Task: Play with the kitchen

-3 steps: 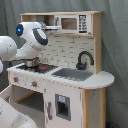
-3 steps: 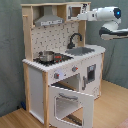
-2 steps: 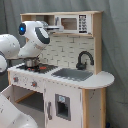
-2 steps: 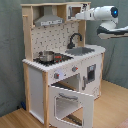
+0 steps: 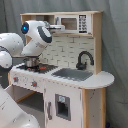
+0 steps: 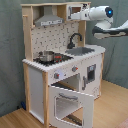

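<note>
**Robot arm reaches up to the toy kitchen's top shelf**

The tall toy kitchen of pale wood and white panels [image 6: 60, 65] stands on a wooden floor in front of a grey curtain. The big, smooth, round white robot arm [image 5: 35, 37] reaches toward the top of the kitchen, up by the small white microwave [image 5: 75, 23]. Its gripper [image 6: 74, 16] sits right at the microwave, and I cannot tell if the fingers are open or shut, or if they hold anything.

The white oven door with a window [image 6: 70, 102] hangs open low on the kitchen's front. Higher up, on the counter, a shiny metal pot [image 6: 47, 56] sits on the dark stovetop, next to the grey sink [image 5: 72, 74] with its curved black faucet [image 5: 84, 59].

I think the arm could push too hard up high and tip or shove the light wooden kitchen. It could also bump the microwave's thin shelf.
</note>
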Motion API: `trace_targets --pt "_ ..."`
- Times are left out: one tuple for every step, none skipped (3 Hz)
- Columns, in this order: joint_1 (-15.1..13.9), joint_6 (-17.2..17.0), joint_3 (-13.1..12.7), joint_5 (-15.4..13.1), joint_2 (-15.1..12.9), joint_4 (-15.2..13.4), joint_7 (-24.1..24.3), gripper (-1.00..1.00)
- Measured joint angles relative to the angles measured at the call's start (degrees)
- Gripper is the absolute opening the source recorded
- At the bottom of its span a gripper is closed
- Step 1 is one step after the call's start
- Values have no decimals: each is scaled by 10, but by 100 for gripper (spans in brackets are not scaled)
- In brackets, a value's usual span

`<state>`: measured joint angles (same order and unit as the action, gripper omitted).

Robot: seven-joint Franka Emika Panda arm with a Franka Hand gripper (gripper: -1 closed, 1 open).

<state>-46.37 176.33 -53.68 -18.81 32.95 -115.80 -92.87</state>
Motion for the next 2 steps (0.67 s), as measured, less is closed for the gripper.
trace_targets --pt "-41 0 -40 0 -7 20 6 100" --pt "-79 -5 -73 1 -7 44 19 100"
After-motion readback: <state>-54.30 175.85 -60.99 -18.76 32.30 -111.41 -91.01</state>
